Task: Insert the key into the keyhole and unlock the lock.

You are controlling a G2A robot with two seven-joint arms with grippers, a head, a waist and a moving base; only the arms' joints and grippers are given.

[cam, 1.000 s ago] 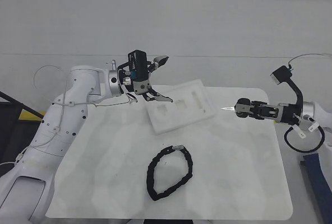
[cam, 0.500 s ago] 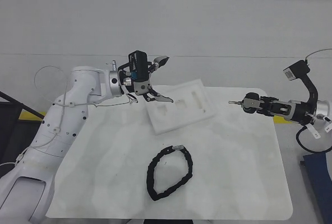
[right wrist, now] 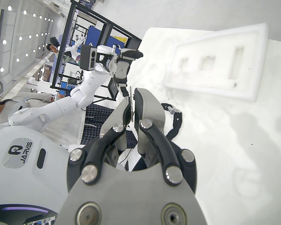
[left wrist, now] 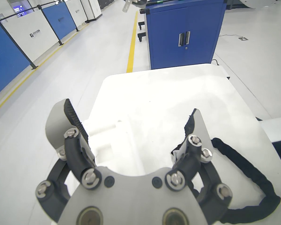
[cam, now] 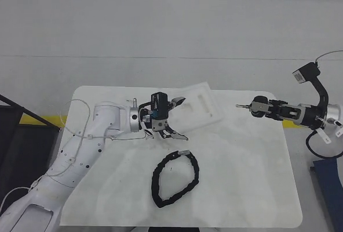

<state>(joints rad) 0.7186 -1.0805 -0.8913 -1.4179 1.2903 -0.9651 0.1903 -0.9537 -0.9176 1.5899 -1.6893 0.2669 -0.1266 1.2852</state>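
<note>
Nearest: lock [cam: 156, 182]. Lies flat on the table [cam: 247, 174] in a black loop, with the metal end [cam: 185, 153] on the far side, easy to get at from behind.

Just past it: left claw [cam: 181, 120]. Is up high with fingers [left wrist: 58, 118] wide apart and nothing in them. Likely there to grab the lock and stop it sliding.

Behind that: white foam tray [cam: 209, 104], slots bare.

Farthest, off to the right: right claw [cam: 252, 107]. Squeezes tight on the key [cam: 241, 106] and aims the tip across the table, ready to poke in. Sits well apart from the lock, so not in the keyhole yet. Probably needs the lock held first.
</note>
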